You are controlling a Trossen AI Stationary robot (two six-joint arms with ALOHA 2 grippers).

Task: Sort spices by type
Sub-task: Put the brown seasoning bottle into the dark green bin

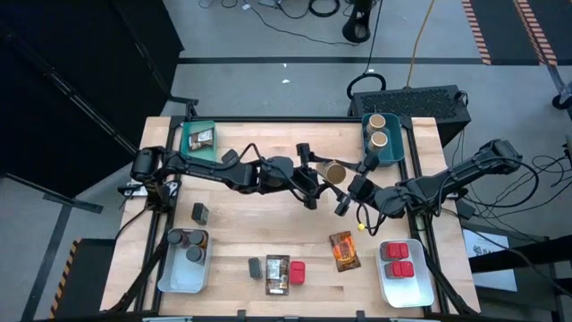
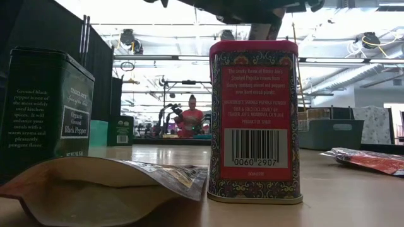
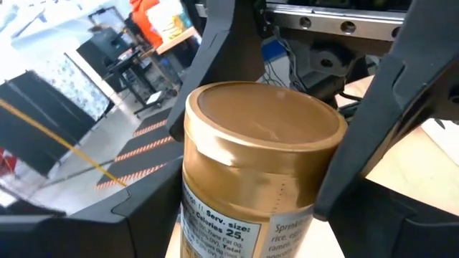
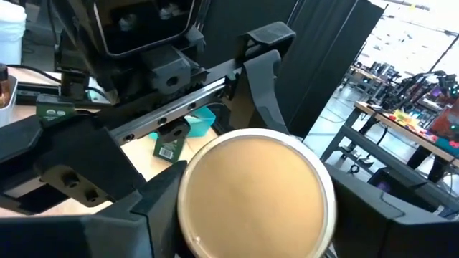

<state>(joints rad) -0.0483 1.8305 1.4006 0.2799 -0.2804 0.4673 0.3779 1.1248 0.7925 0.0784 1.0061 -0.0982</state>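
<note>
Handover of a gold round spice cylinder (image 1: pixel 335 172) at frame centre
Left gripper (image 1: pixel 323 173) and right gripper (image 1: pixel 350 192) both have fingers around it; the right grips it; whether the left does too, I cannot tell

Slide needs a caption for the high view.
Both grippers, left gripper and right gripper, meet at a gold spice cylinder mid-table.

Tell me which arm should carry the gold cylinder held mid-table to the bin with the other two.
Right, probably. Both grippers, left gripper and right gripper, flank the gold cylinder. The teal bin holding two matching gold cylinders sits on the right arm's side.
</note>
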